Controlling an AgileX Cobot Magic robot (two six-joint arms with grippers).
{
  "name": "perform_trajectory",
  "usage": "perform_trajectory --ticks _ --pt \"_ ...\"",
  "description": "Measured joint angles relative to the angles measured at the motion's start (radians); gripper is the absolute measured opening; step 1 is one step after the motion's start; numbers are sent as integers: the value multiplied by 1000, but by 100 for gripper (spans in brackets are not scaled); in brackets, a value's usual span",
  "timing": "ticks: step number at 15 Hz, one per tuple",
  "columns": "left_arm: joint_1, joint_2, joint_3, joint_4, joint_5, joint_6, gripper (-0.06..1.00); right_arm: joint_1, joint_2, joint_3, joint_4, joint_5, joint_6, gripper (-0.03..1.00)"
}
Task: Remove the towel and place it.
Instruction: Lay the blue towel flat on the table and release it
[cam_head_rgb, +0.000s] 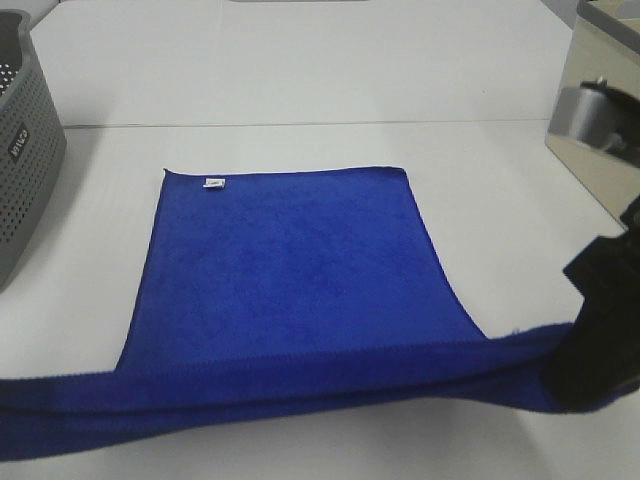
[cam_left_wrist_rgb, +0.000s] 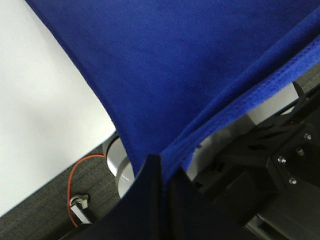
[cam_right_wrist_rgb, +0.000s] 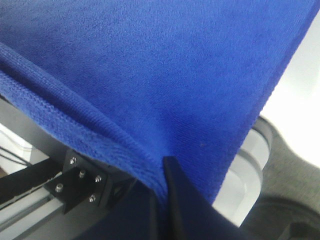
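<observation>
Both grippers are shut tight on the towel (cam_head_rgb: 280, 260). On one side the left gripper (cam_left_wrist_rgb: 159, 162) pinches a near corner of the blue cloth between its dark fingers. On the other side the right gripper (cam_right_wrist_rgb: 164, 167) pinches the other near corner the same way. The near edge of the towel is held up and stretched in a long straight band across the front. The rest of the towel lies flat on the white table (cam_head_rgb: 300, 90), with its small white tag (cam_head_rgb: 213, 183) by the far left corner. A grey basket (cam_head_rgb: 25, 150) full of holes sits at the far left, apart from the towel
</observation>
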Motion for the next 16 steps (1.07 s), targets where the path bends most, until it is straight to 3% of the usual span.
perform_trajectory --ticks 3,7,16 --pt "0 -2 111 -45 0 18 0 0 38 104 43 0 0 2" --pt "2 46 133 -49 1 18 0 -1 178 156 70 -2 -19 2" --pt "5 473 132 -71 -3 18 0 -1 532 156 89 -6 -115 2"
